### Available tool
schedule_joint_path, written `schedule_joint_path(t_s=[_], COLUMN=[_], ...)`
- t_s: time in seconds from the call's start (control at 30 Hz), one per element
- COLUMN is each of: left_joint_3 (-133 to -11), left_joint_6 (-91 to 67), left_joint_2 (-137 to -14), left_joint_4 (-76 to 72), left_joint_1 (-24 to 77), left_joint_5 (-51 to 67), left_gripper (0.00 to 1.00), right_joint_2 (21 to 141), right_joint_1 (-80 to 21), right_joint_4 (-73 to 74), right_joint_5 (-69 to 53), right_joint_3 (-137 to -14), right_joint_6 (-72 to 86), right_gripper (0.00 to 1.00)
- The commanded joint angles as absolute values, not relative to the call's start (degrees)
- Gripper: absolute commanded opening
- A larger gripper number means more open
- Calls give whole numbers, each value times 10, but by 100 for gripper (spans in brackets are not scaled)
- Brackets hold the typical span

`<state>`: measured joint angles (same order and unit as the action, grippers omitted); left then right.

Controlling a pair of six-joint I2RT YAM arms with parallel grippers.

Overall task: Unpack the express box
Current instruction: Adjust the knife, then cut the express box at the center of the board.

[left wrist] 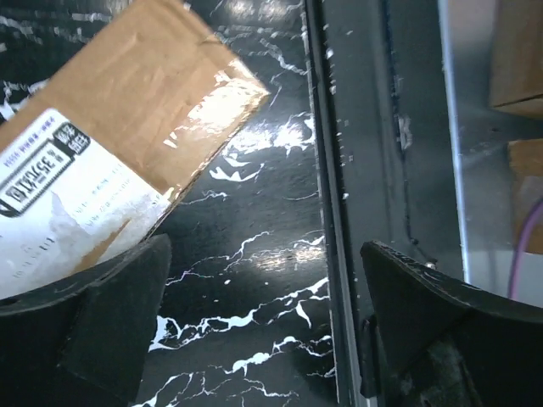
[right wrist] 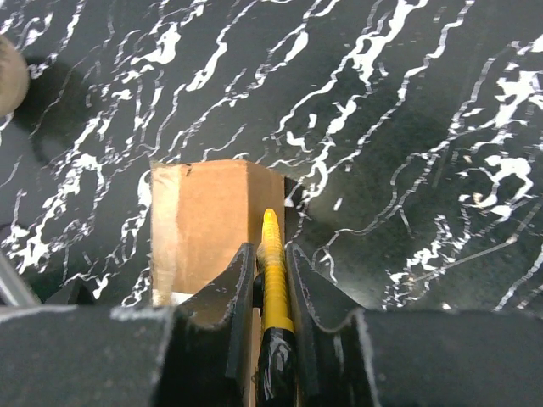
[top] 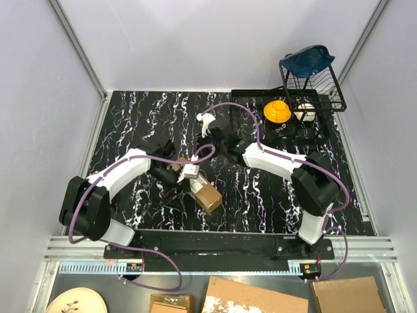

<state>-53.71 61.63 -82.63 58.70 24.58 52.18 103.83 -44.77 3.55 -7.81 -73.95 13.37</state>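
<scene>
The express box (top: 207,194), a small brown carton with clear tape and a white label, lies on the black marbled table near the middle front. It fills the upper left of the left wrist view (left wrist: 144,110). My left gripper (top: 177,184) is open and empty just left of the box. Its fingers (left wrist: 85,322) stand wide apart over bare table, and one is at the label's edge. My right gripper (top: 214,134) is behind the box, shut on a yellow-and-black utility knife (right wrist: 273,254). The knife tip points at the box end (right wrist: 208,225).
A black wire dish rack (top: 313,81) holding a blue item stands at the back right. A yellow object (top: 277,111) sits beside it. A metal rail (left wrist: 327,212) runs along the table's front edge. Larger cardboard pieces (top: 257,298) and a plate (top: 75,301) lie below it.
</scene>
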Motion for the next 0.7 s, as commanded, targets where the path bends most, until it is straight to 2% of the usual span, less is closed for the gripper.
schedule_joint_path(t_s=[0.0, 0.03, 0.13, 0.17, 0.2, 0.27, 0.3, 0.37, 0.47, 0.67], left_joint_3=[-655, -671, -704, -707, -708, -699, -678, -660, -673, -749], left_joint_6=[823, 854, 832, 843, 790, 587, 466, 392, 349, 309], left_joint_2=[-848, -858, -838, -832, -830, -826, -826, -833, -869, -980], left_joint_4=[845, 886, 886, 879, 834, 671, 542, 444, 392, 356], left_joint_1=[202, 179, 81, 57, 28, 18, 2, 1, 10, 31], left_joint_5=[606, 609, 595, 590, 581, 532, 490, 470, 473, 465], left_gripper=[99, 99, 99, 99, 99, 99, 99, 99, 99, 99], right_joint_2=[1037, 1034, 1014, 1007, 986, 956, 924, 894, 841, 871], right_joint_1=[-438, -434, -424, -419, -408, -398, -396, -396, -396, -403], right_joint_4=[-25, -29, -34, -23, -18, -10, -6, -4, -6, 24], right_joint_5=[-163, -176, -192, -180, -173, -152, -148, -162, -233, -258], right_joint_3=[-748, -738, -710, -703, -695, -663, -652, -627, -602, -633], right_joint_6=[137, 137, 128, 118, 113, 103, 91, 65, 41, 16], right_gripper=[0, 0, 0, 0, 0, 0, 0, 0, 0, 0])
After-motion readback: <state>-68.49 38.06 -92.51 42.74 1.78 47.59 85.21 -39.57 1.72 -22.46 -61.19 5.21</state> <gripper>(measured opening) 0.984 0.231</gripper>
